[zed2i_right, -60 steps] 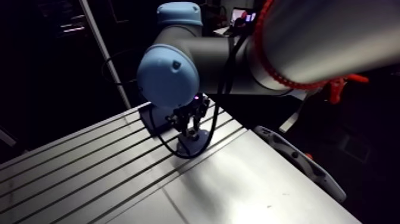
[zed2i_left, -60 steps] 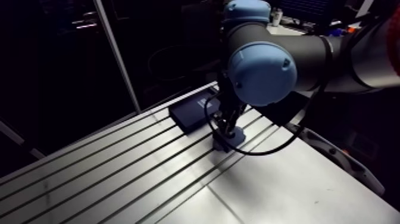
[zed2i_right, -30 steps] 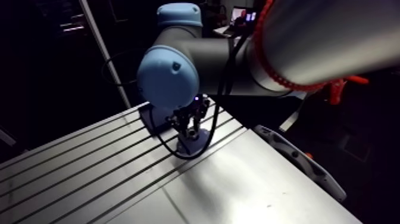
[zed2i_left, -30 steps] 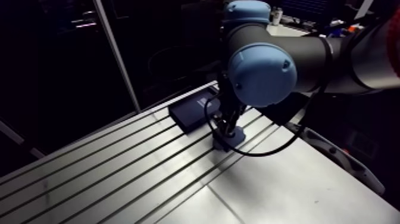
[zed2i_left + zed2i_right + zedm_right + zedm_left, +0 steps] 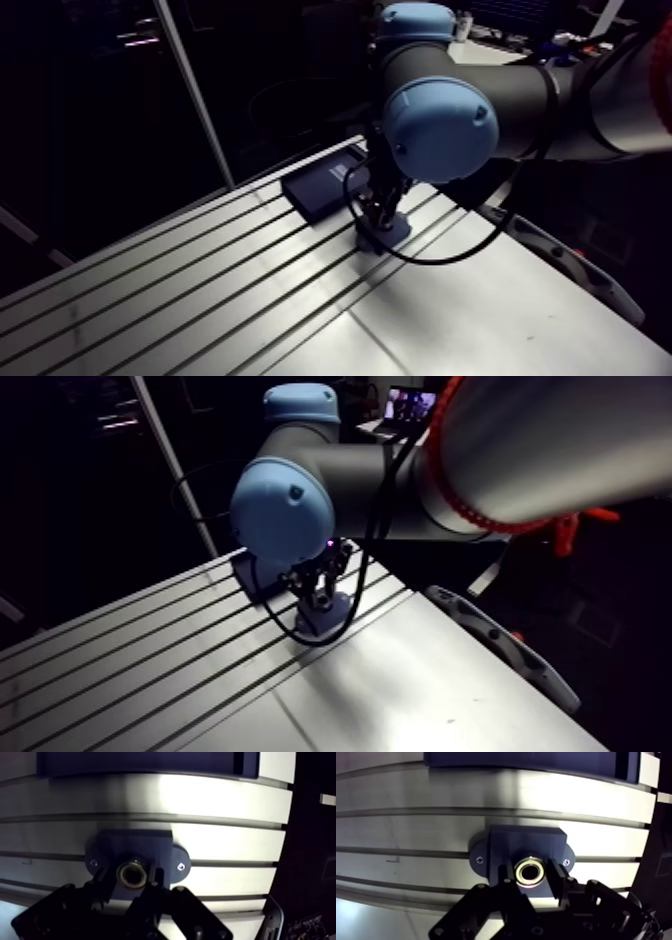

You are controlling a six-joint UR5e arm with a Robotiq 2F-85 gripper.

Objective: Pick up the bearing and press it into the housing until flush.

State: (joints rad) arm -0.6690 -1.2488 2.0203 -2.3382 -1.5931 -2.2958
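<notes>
Your tool (image 5: 530, 875) is clenched on the small brass-toned ring bearing (image 5: 528, 873), right at the dark blue flanged housing (image 5: 522, 844).
Fingers (image 5: 555, 872) pinch the bearing's sides, probably so it enters the bore square; the housing lies flat on the slotted aluminium worktop (image 5: 411, 827).

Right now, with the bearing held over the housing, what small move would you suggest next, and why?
Probably a short, straight push down. In the wrist view the gripper is shut on the bearing, which sits centred over the bore of the housing, so no sideways correction looks needed. Whether it is already flush cannot be told.
</notes>
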